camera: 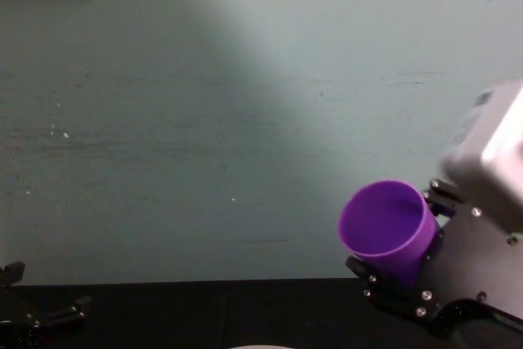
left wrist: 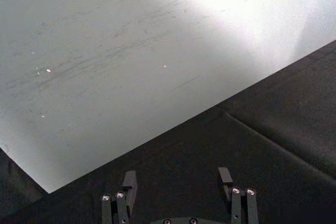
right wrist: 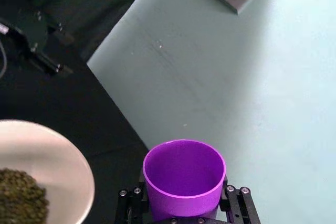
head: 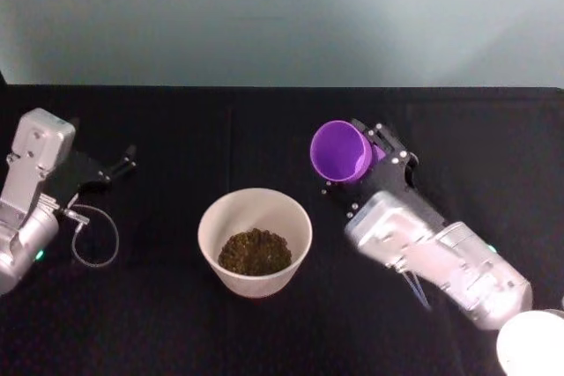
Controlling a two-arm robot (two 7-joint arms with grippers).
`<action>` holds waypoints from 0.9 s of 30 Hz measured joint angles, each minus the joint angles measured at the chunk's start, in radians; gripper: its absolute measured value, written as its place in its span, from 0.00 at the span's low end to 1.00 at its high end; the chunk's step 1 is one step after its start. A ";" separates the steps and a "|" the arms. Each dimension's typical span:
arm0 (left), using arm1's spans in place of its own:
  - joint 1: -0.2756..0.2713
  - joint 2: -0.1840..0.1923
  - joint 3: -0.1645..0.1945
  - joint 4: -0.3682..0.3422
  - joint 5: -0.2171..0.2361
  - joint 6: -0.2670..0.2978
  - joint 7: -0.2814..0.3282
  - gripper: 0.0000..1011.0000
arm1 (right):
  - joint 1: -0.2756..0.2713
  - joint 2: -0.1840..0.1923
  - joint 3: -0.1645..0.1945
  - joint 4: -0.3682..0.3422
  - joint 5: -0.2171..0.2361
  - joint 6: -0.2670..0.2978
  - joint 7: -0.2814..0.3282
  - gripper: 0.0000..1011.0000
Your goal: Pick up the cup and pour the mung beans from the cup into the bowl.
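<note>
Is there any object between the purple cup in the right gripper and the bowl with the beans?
Nothing visible. The right gripper holds the cup tilted, raised to the right of the bowl. Between them is bare black tablecloth. The mung beans lie in the bowl.

You had the cup (head: 340, 151), a smooth bright purple tumbler with a thin rim, raised off the table and tilted, its open mouth turned toward the bowl's side; the inside you could see (right wrist: 184, 171) looked empty of beans. In the chest view the cup (camera: 388, 229) sat high against the pale wall. Your bowl (head: 255, 209), whitish, round and wider than the cup, stood upright on the black cloth, near the cup but apart from it. The mung beans (head: 255, 252) lay heaped in its bottom.
</note>
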 joint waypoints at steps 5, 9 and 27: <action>0.000 0.000 0.000 0.000 0.000 0.000 0.000 0.99 | 0.000 -0.039 0.053 0.055 0.167 -0.051 0.059 0.72; 0.000 0.000 0.000 0.000 0.000 0.000 0.000 0.99 | 0.003 -0.068 0.086 0.095 0.272 -0.075 0.097 0.72; 0.000 0.000 0.000 0.000 0.000 0.000 0.000 0.99 | 0.065 -0.137 0.141 0.313 0.628 -0.107 0.265 0.72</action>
